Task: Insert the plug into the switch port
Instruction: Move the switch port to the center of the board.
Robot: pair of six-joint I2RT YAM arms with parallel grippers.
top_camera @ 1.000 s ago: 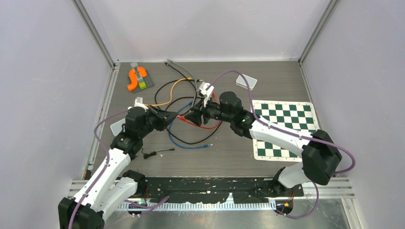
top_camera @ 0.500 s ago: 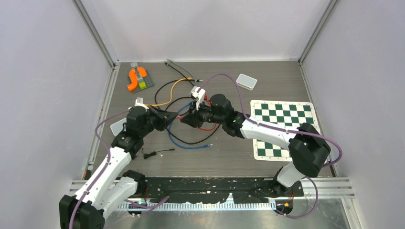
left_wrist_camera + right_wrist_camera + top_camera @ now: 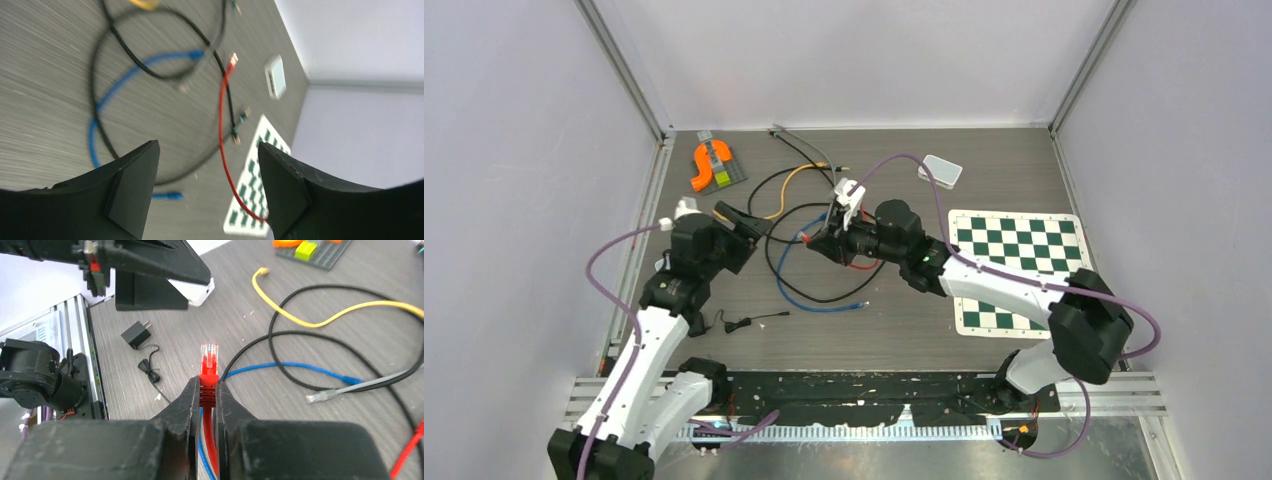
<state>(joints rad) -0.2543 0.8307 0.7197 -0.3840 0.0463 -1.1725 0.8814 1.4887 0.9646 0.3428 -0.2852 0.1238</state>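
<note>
Two grippers stand over the tangle of cables in the middle of the table (image 3: 904, 330). The right gripper (image 3: 209, 385) is pinched tight on the red boot of the plug (image 3: 209, 357), whose clear tip sticks out beyond the fingertips at the centre of the right wrist view, clear of the wood; its red cable (image 3: 222, 140) runs back between the fingers. The left gripper (image 3: 207, 150) is spread wide and holds nothing, its two fingers (image 3: 132, 195) framing the lower part of the left wrist view. In the top view it sits left of centre, apart from the right gripper. A blue cable (image 3: 814, 300), a yellow cable (image 3: 310, 320) and a black cable (image 3: 300, 335) loop across the wood around them. A white box (image 3: 941, 171) lies in the upper middle of the top view, well apart from the plug. A second white box (image 3: 197, 292) lies beneath the left gripper at the top of the right wrist view. A black adapter (image 3: 134, 334) rests left of the plug there. A chessboard mat (image 3: 1024, 260) covers the right of the table.
</note>
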